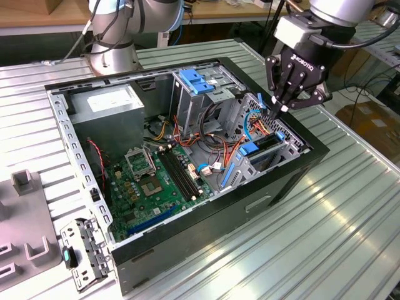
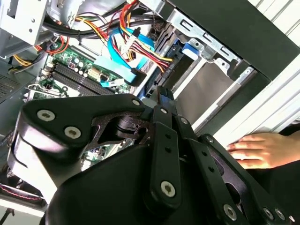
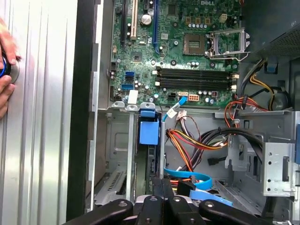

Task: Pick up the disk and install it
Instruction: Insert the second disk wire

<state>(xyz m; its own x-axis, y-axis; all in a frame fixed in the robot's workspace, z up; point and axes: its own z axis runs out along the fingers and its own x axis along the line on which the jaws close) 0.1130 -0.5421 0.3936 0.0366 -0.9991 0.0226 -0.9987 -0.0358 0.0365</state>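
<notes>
The gripper (image 1: 278,107) hangs fingers (image 1: 275,104) pressed together above the disk (image 1: 262,148) (seated upright in its bay), near the case (image 1: 250,200) edge on the ribbed worktop (image 1: 325,237).

I see bright, even overhead light; glare streaks on the ribbed metal table (image 1: 350,206). Case (image 1: 206,215) interior shadowed. Wrist views sharp, slightly washed near edges.

Ribbed metal table (image 1: 350,206), wooden bench (image 1: 56,19) behind

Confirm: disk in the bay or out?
In. The disk stands on edge in the case's drive cage, with the gripper just above.
</notes>
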